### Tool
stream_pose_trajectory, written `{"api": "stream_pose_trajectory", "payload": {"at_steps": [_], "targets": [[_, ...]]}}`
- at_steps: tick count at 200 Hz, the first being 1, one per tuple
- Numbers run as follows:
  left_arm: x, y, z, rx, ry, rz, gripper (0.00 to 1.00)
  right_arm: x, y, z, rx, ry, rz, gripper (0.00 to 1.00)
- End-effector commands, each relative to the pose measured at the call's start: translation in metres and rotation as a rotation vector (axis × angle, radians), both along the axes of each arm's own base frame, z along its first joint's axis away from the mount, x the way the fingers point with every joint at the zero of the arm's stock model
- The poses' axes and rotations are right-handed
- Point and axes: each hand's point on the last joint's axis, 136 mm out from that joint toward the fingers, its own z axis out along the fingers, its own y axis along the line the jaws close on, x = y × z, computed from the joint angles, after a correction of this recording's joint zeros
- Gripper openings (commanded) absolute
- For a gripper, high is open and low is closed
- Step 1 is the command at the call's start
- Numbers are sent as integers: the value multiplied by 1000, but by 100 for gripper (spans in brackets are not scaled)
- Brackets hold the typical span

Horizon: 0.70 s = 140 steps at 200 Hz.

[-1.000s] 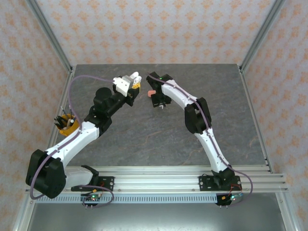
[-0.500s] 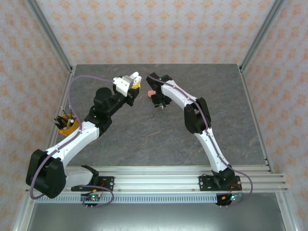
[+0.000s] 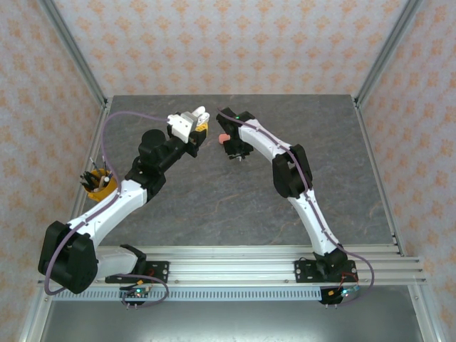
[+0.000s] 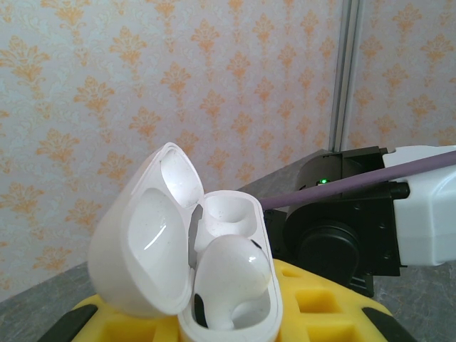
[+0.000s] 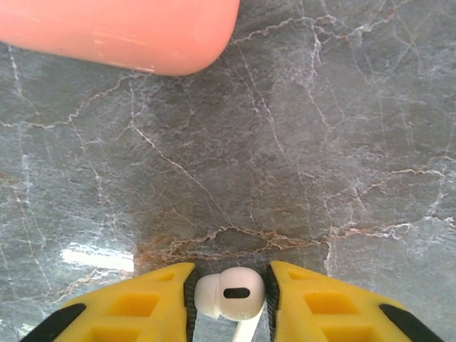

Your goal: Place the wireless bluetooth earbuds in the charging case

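The left arm rises from its base at the near left corner, bends at the elbow and reaches toward the middle of the far half of the worktop (image 3: 214, 206). Its left pincer (image 3: 198, 127) is lifted and tipped upward, clenched on the white charging case (image 3: 194, 115). The right arm leans in from the near right, folds at its elbow and points its right pincer (image 3: 239, 153) steeply down at the stone surface. The two wrists stand near each other, with a coral case (image 3: 223, 136) lying on the worktop between them.

From overhead the cases read as small blobs of white and coral. The left wrist camera gives the detail: the charging case stands open between the yellow fingers (image 4: 320, 299), its lid flipped back to the left. One seated earbud (image 4: 231, 274) already fills the nearer socket, and the farther socket is bare. The right arm's black-and-white body, with a green light, sits just behind.

The right wrist camera shows what the other two do not — a white earbud (image 5: 229, 292) pinched between the right pincer's yellow fingers, head forward, stem trailing back between them. Below it is the grey veined worktop, with the rounded edge of the coral case at the upper left, well apart from the earbud.
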Motion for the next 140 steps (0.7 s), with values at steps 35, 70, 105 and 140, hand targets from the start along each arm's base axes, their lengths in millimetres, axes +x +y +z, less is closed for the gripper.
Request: {"api": "stream_pose_trajectory", "payload": {"at_steps": [35, 70, 105, 140], "targets": [[5, 5, 12, -29, -34, 14, 0, -9, -18, -16, -18, 53, -37, 28], [5, 3, 13, -31, -32, 7, 0, -9, -21, -6, -6, 28, -46, 27], [5, 3, 13, -31, -28, 3, 0, -7, -22, 11, 37, -45, -52, 25], [4, 2, 14, -33, -27, 0, 0, -14, -20, 19, 86, -86, -2, 25]]}}
